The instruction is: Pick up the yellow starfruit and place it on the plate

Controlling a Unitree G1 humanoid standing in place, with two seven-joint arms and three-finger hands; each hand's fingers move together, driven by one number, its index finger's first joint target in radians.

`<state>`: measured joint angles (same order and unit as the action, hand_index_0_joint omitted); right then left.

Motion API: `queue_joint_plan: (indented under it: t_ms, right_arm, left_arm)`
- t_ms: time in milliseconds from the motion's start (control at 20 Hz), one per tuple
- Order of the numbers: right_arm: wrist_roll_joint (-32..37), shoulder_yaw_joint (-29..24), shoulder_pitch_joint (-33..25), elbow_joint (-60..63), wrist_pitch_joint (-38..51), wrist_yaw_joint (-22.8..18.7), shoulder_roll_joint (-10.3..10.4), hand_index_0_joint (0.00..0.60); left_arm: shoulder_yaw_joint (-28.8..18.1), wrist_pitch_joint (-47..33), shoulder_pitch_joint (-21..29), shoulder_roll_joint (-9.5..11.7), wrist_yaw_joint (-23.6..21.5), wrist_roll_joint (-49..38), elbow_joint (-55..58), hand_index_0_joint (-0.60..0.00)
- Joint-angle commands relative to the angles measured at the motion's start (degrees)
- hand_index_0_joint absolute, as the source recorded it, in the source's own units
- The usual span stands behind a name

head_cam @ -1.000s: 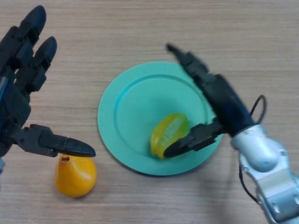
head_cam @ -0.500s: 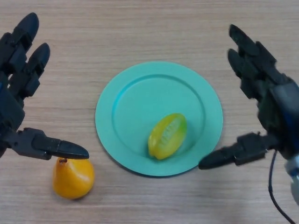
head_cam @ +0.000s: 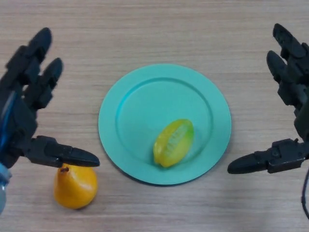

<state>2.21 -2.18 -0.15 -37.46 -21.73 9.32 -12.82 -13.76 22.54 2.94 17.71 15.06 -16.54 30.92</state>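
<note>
Light wood-grain table [head_cam: 154, 29] fills whole view; even, soft lighting, faint shadows.

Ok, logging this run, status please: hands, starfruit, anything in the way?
Left hand open, right hand open, both off the plate. Starfruit lying on plate, released. Orange fruit beside plate, not in the way.

You see a yellow, green-tinged ribbed starfruit [head_cam: 173, 142] on a round turquoise plate [head_cam: 145, 92], an orange-yellow pear [head_cam: 75, 187], pale wood-grain surface [head_cam: 145, 29].
</note>
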Motion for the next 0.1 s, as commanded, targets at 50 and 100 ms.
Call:
queue_joint_plan:
  t_ms: [50,100]
  right_arm:
    - [0.6,-3.6,-1.5,-1.0,7.1,0.8,-1.6,0.000]
    - [1.4,-4.3,-2.2,-0.1,7.6,0.9,-1.8,0.000]
  left_arm:
    - [-1.9,-11.1,2.9,1.8,-1.1,2.1,0.3,0.000]
    - [-1.5,-12.1,3.4,2.2,-0.6,2.7,-0.9,0.000]
